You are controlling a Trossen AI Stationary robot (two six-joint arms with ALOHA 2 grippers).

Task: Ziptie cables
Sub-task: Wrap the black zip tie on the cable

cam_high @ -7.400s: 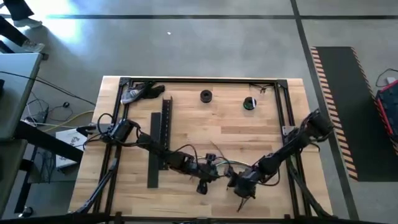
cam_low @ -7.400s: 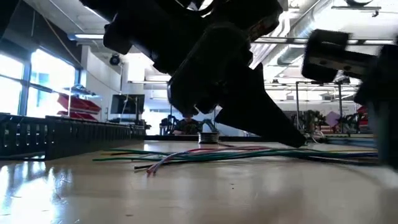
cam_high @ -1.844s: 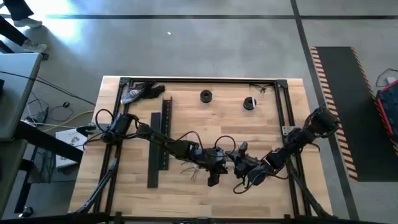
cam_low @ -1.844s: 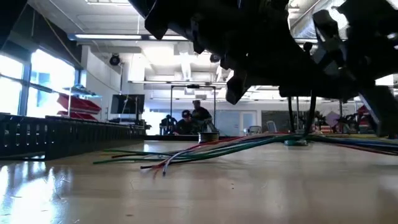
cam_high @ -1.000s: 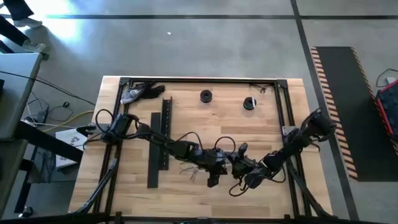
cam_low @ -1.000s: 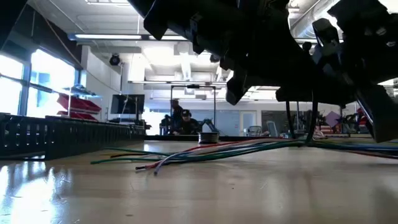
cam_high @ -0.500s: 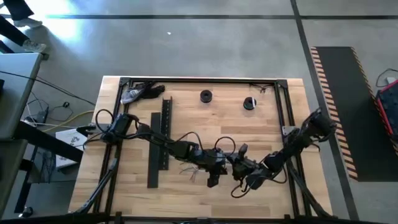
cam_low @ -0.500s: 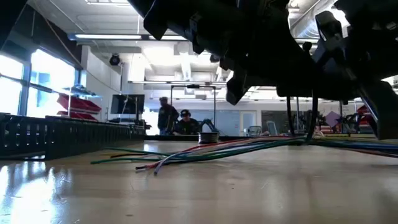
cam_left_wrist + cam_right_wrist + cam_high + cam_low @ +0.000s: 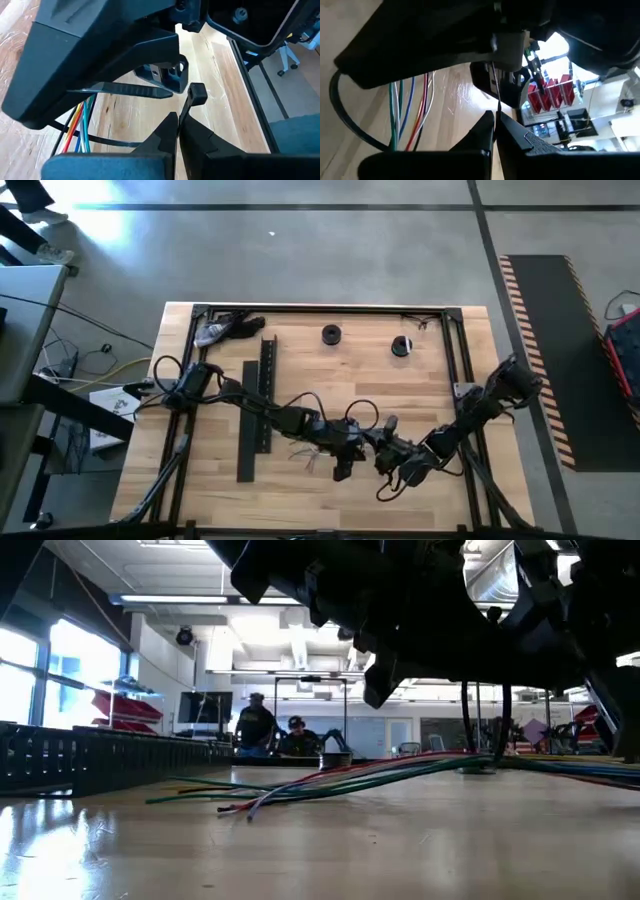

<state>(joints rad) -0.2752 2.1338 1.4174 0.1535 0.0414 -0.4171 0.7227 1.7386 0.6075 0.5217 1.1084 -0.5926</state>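
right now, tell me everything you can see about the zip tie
The zip tie is a thin black plastic strap with a small square locking head. In the left wrist view the left gripper is shut on the strap just below the head, and the strap loops under the coloured cables, lifted there off the wooden table. Its pointed tail reaches toward the head, not yet threaded. In the right wrist view the right gripper pinches a thin dark strip, apparently the same tie.

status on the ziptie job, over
Left gripper shut on ziptie. Right gripper shut on ziptie tail. Cables lifted at the grippers, far ends on table.
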